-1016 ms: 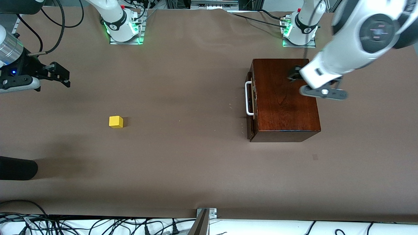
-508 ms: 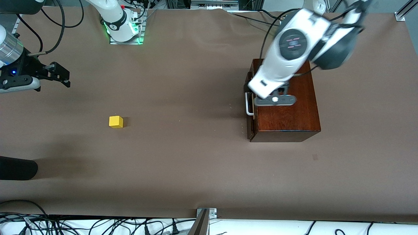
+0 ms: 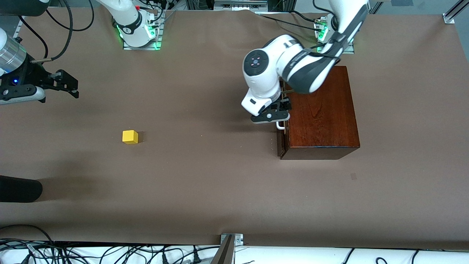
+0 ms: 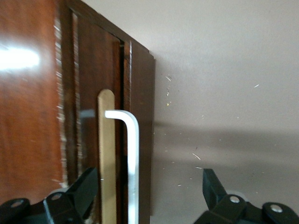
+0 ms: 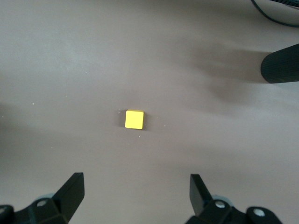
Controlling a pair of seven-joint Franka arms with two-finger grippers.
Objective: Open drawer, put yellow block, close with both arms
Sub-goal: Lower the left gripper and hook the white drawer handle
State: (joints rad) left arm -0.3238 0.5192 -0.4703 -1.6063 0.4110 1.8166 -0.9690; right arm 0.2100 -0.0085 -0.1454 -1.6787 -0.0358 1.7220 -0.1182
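Handle of the shut drawer sits between the left gripper's spread fingers, ungripped. Right gripper waits open above the table, yellow block untouched.

Brown table. Yellow block sits toward right arm's end. Dark wooden box sits toward left arm's end, well apart.

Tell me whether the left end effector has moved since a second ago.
Yes. The left end effector moved from over the wooden box top toward the right arm's end, reaching the drawer's handle.
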